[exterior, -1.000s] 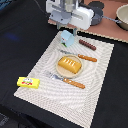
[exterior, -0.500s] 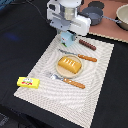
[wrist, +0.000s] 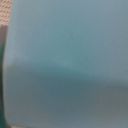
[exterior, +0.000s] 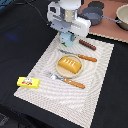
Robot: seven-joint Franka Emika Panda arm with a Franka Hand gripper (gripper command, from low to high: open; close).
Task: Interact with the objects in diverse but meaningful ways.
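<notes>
My gripper (exterior: 65, 33) hangs over the far end of the striped placemat (exterior: 47, 95), just starting to close around the light-blue carton (exterior: 65, 40), which sticks out below the hand. The carton's blue face (wrist: 65, 60) fills the wrist view, very close, and hides the fingers. The orange ridged bread loaf (exterior: 69, 63) lies on a round tan plate (exterior: 65, 74) mid-mat. The dark brown sausage (exterior: 87, 45) lies just toward the exterior view's right of the carton. The yellow flat packet (exterior: 28, 82) sits on the mat's left edge.
An orange-handled knife (exterior: 82, 56) lies between sausage and plate, and an orange-handled fork (exterior: 70, 81) lies on the plate's near side. A grey pot (exterior: 93, 15) and a bowl (exterior: 123, 17) stand on a brown board at the back right.
The gripper has shifted only slightly, a little lower over the mat's far end. Nothing else has moved.
</notes>
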